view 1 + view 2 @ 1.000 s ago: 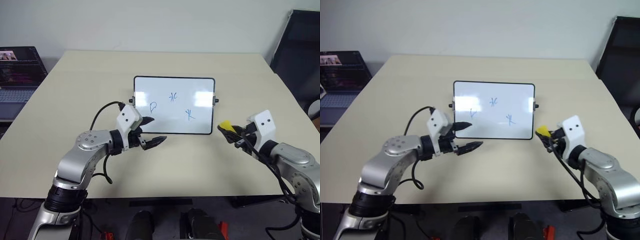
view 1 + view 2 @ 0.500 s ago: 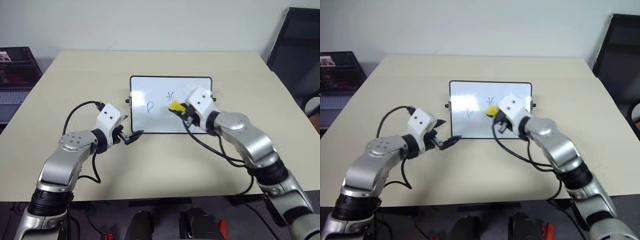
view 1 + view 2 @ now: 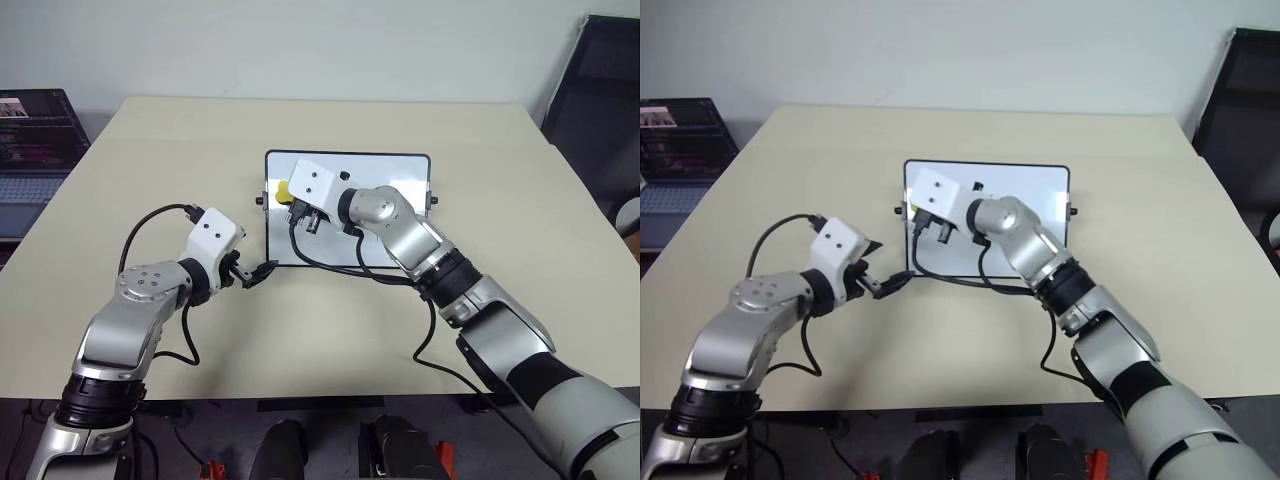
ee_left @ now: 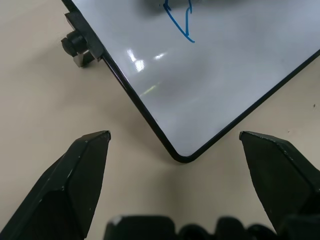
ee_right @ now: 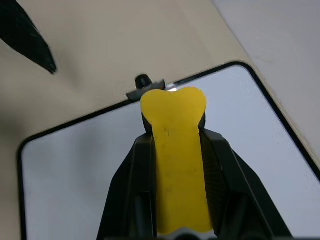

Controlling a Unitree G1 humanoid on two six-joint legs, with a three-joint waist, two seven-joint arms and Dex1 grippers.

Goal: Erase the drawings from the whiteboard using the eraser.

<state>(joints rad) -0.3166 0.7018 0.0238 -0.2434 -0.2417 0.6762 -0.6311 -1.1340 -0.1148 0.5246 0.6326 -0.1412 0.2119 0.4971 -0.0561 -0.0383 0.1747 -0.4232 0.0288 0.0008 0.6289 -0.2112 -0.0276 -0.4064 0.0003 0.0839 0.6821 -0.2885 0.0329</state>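
Observation:
The whiteboard (image 3: 405,172) lies at the middle of the table, much of it covered by my right arm. My right gripper (image 3: 289,196) is shut on the yellow eraser (image 3: 283,190), which it holds over the board's left end. In the right wrist view the eraser (image 5: 177,160) sits between the two fingers, its tip near the board's side knob (image 5: 144,80). My left gripper (image 3: 258,272) is open at the board's near left corner, which lies between its fingers (image 4: 90,155) without touching them. One blue drawing (image 4: 180,20) shows on the board; the others are hidden by the arm.
The beige table (image 3: 300,340) has free room on all sides of the board. A laptop (image 3: 35,130) stands off the table's far left. A black chair (image 3: 600,100) is at the far right. A black cable (image 3: 330,268) loops over the board's near edge.
My right arm has swung from right of the board across it to its left end, eraser still gripped. My left gripper drew back to the near left corner, then stayed.

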